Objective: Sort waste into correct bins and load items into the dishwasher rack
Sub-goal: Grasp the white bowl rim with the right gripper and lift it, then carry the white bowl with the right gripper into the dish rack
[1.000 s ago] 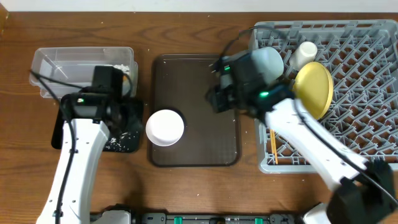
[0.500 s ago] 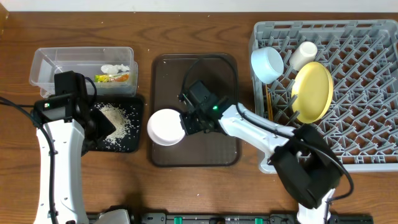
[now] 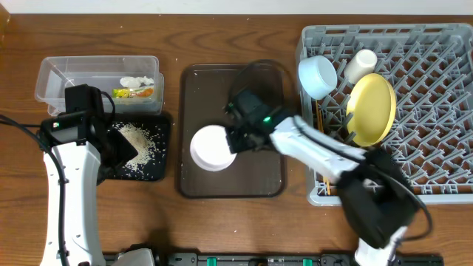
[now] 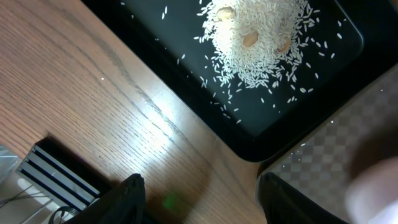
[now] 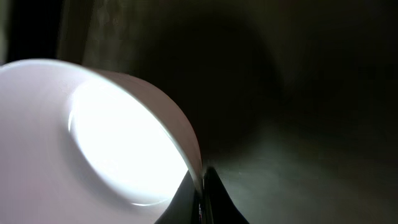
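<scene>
The clear tub (image 3: 66,77) sits at the far left of the table and holds the green-and-orange snack wrapper (image 3: 134,93) with the crumpled white scraps (image 3: 137,80) just beyond it, both at the tub's right end. Touching its near side is the black tray (image 3: 157,171), carrying a heap of rice crumbs (image 3: 133,140); the left wrist view shows a few larger tan bits in the heap and loose grains scattered round it. The left gripper (image 4: 205,199) hangs over that tray, fingers spread wide with nothing between them. In the middle lies the brown serving tray (image 3: 222,185), and over its left half is the white bowl (image 3: 211,148), empty, with the right gripper (image 5: 200,186) pinched on its right rim; whether the bowl rests on the tray or is lifted cannot be told. The grey dishwasher rack (image 3: 429,148) fills the right side: the light blue bowl (image 3: 318,76) on its side at the far left corner, the pale cup (image 3: 362,65) beside it, the yellow plate (image 3: 372,108) standing on edge between pegs, and the chopsticks (image 3: 319,117) along the left wall. The table (image 3: 170,37) is dark brown grained wood; a pale strip shows beyond its far edge.
</scene>
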Available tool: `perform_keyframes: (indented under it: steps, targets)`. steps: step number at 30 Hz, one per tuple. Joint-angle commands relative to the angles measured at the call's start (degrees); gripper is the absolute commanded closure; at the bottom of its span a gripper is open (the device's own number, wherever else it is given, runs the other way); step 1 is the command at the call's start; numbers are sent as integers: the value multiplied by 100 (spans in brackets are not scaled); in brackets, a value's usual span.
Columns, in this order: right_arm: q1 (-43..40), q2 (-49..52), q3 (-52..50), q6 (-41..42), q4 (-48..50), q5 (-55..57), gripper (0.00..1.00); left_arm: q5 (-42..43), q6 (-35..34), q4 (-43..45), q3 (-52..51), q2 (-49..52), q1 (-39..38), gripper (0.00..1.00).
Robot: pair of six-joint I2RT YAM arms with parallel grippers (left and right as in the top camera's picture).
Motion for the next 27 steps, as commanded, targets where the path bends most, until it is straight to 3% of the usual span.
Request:
perform_keyframes:
  steps: [1, 14, 22, 27]
  targets:
    - [-415, -968, 96, -476, -328, 525, 99, -83, -70, -15, 59, 28, 28, 38]
    - [-1250, -2889, 96, -984, -2280, 4315, 99, -63, -72, -4, 59, 28, 28, 38]
    - [-1460, -2739, 90, -1613, -3121, 6822, 99, -22, -72, 2, 59, 28, 28, 38]
    - [-1462, -2393, 90, -2146, -3008, 7368, 99, -20, -72, 2, 59, 28, 28, 38]
